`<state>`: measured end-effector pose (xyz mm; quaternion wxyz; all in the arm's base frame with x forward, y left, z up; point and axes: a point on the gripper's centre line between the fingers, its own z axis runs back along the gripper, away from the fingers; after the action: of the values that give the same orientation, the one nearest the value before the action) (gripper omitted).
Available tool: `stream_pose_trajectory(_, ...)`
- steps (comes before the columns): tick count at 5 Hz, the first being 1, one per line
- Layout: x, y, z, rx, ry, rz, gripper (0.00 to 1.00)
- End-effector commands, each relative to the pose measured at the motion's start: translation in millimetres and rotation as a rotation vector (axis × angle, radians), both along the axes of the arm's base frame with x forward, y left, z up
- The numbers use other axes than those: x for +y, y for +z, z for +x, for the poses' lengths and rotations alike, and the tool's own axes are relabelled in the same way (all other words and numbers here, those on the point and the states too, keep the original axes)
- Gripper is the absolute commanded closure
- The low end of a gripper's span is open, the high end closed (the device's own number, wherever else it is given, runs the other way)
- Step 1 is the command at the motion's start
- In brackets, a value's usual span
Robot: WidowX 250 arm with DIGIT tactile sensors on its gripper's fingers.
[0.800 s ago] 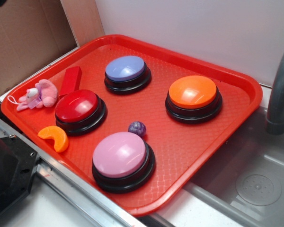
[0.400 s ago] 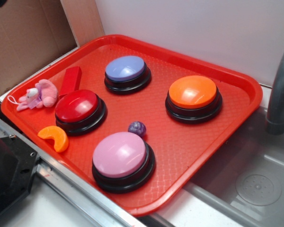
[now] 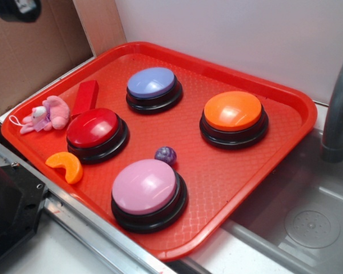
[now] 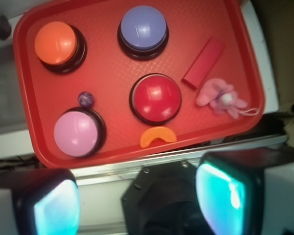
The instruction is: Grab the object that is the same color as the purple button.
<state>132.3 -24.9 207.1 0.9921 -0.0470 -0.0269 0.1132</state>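
The small purple grape-like ball (image 4: 85,98) is seen lying on the red tray (image 4: 112,73), just beside the pink button (image 4: 77,133) at its 1 o'clock and well apart from the purple button (image 4: 143,28). From the claw (image 4: 137,200), held high above the tray's near edge with fingers spread apart and empty, it is found at about 11 o'clock. No long axis is presented by the round ball, so any approach angle is judged workable.

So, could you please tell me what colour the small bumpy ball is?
Dark purple ball, clearest in the exterior view.
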Motion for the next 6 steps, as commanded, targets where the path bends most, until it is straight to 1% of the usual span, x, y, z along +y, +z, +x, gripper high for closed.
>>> stream_pose_trajectory(1, -10.1, -31.7, 27.7, -0.065, 0.278, -0.049, 0.0)
stream_pose_trajectory(2, -17.9, -50.5, 38.1, -0.094, 0.356, -0.046, 0.0)
stream_pose_trajectory(3, -26.6, -67.9, 45.5, -0.153, 0.431, -0.071, 0.0)
stream_pose_trajectory(4, -37.2, -83.3, 52.5, -0.136, 0.426, -0.063, 0.0)
stream_pose_trajectory(6, -55.0, -117.5, 63.9, -0.125, 0.433, -0.05, 0.0)
